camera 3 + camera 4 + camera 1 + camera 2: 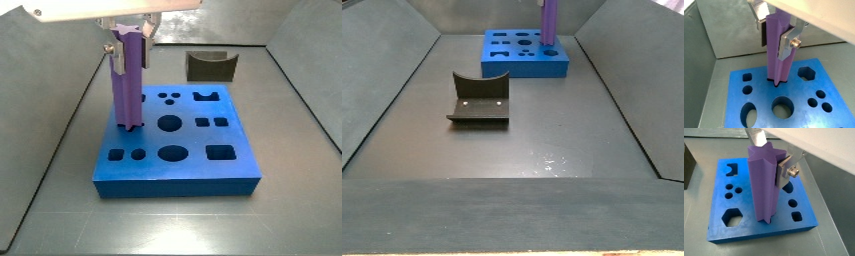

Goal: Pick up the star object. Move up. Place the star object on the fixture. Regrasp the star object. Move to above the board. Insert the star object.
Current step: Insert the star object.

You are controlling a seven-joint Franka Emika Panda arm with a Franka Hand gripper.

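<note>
The star object [776, 55] is a long purple prism held upright, and it shows in both wrist views [764, 188] and both side views [127, 90] [551, 25]. My gripper [775, 42] is shut on its upper part, with silver fingers [784, 170] on opposite sides. Its lower end meets the blue board [757, 85] at a dark hole near one long edge [147, 140]. How deep it sits I cannot tell. The dark fixture [210, 66] stands empty beyond the board [478, 100].
The board [747, 225] has several other cut-outs, among them circles, squares, a hexagon and an oval. Grey walls enclose the floor on all sides [40, 120]. The fixture's dark edge [687, 165] shows beside the board.
</note>
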